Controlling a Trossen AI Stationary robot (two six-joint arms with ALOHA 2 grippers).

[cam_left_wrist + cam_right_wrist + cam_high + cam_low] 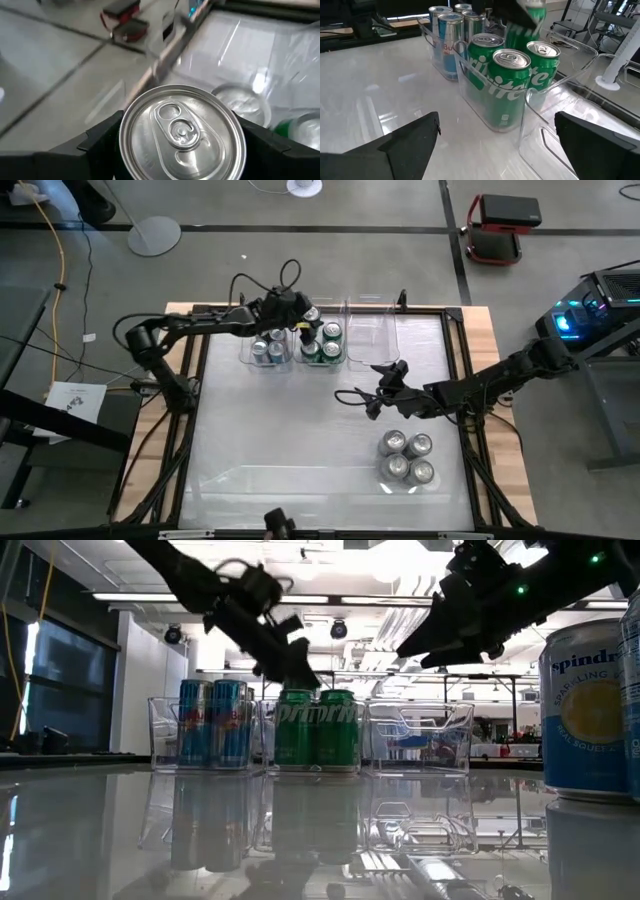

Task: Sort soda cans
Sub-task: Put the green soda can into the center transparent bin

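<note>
My left gripper [303, 315] is over the far end of the middle clear bin [322, 363], shut on a green soda can [182, 132] that also shows blurred in the right wrist view [534, 15]. Three green cans [512, 75] stand upright in that bin. Blue cans [267, 348] stand in the bin to its left. Several silver-topped cans [405, 458] stand on their bases on the table at the near right. My right gripper [378, 385] hovers open near the table's middle, pointing at the bins, nothing between its fingers. My left gripper pinches the can's side wall [124, 146] just under the top rim between its two fingers [100, 142], one on each side. The fingers come slanting down from the table's left. The can is being lowered into the middle bin, its silver top up.
A third clear bin [372, 340] stands to the right of the green one, with no can in it. The table's raised frame [455, 315] runs round the work surface. One blue-and-white can [585, 710] looms close in the low view.
</note>
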